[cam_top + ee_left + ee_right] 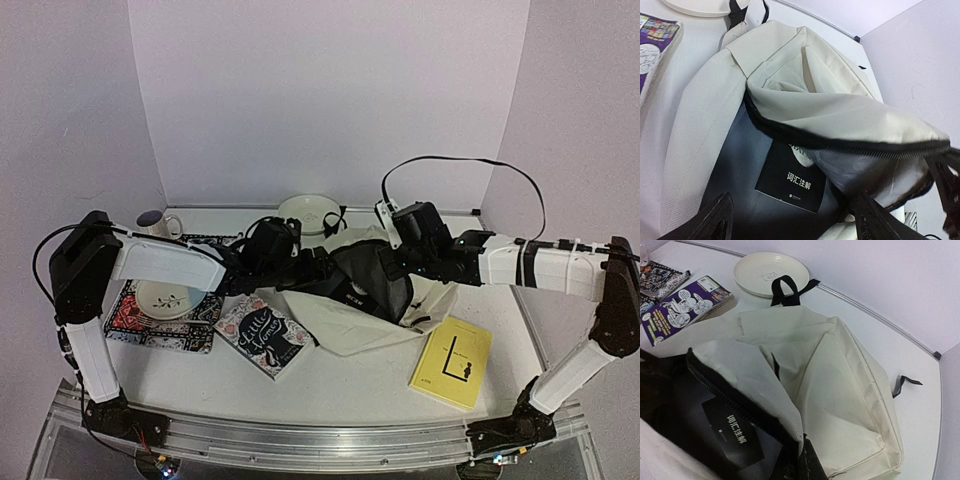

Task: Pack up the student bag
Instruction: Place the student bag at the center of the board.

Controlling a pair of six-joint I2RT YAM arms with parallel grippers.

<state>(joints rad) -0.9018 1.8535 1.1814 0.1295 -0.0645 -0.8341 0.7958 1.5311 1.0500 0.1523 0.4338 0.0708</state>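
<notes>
Two robot arms work at a cream fabric student bag with black straps (pixel 340 325), which lies on its side at the middle of the white table (pixel 350 395) with its dark-lined mouth open toward the arms. The right gripper (pixel 392 268) pinches the bag's black zipper edge (pixel 850 145) and holds the upper flap raised like an awning. The left gripper (pixel 792 197) hangs at the mouth with its jaws spread wide and nothing between them.

Inside the bag, a black paperback with white Chinese lettering (pixel 792 182) lies flat on the grey lining. The bag's black carry loop (pixel 785 292) points toward a round white plate (pixel 310 213) at the far edge of the table, close to it.

A navy "Little Women" paperback (pixel 265 336) rests on the table just beside the bag's near left corner. A yellow paperback (pixel 452 362) lies near the bag's right side, apart from it. A purple comic book (pixel 685 305) sits to the bag's left. Farther left, a small patterned dish (pixel 168 297) sits on a red-and-black patterned placemat (pixel 140 325), with a white mug (pixel 158 224) behind it.
</notes>
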